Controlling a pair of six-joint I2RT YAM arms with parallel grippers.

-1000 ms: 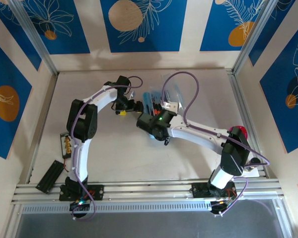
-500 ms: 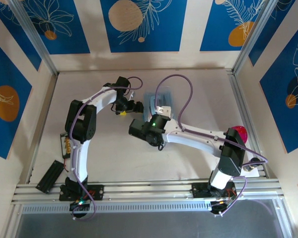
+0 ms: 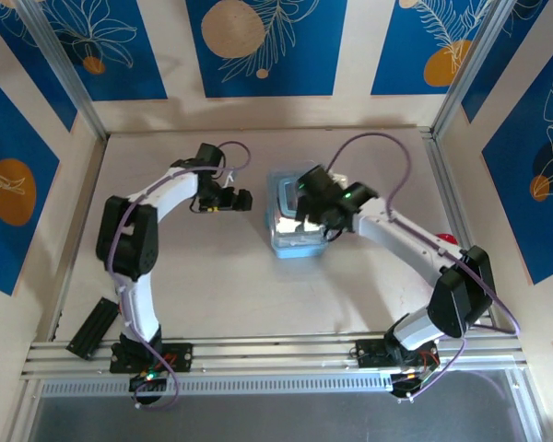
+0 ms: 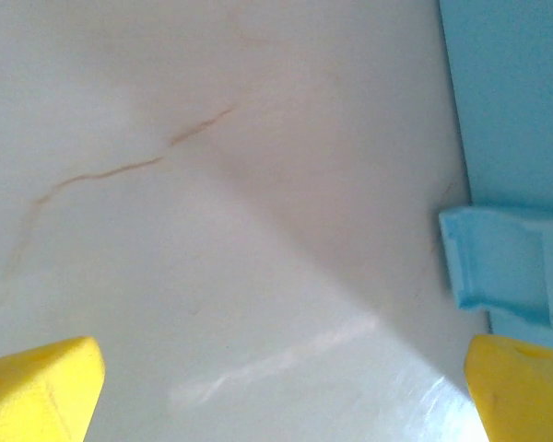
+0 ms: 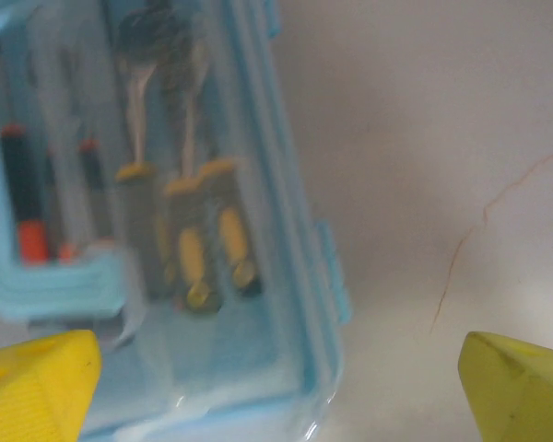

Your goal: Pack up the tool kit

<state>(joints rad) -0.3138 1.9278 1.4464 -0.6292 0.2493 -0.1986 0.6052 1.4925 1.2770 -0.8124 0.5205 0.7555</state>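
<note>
Case [image 5: 295, 267] lies below the right fingers [image 5: 37, 382] (spread wide); left fingers [image 4: 37, 391] spread beside it.

We see the left arm [image 3: 166, 191] and right arm [image 3: 401, 235] built alike: white tubular links between bulky black joint housings, each trailed by a looping purple cable [image 3: 380, 138]. A small green light [image 3: 347, 193] glows near the right arm's far end. Our fingertips [image 5: 37, 382] are blunt yellow wedges, faintly ribbed.
</note>
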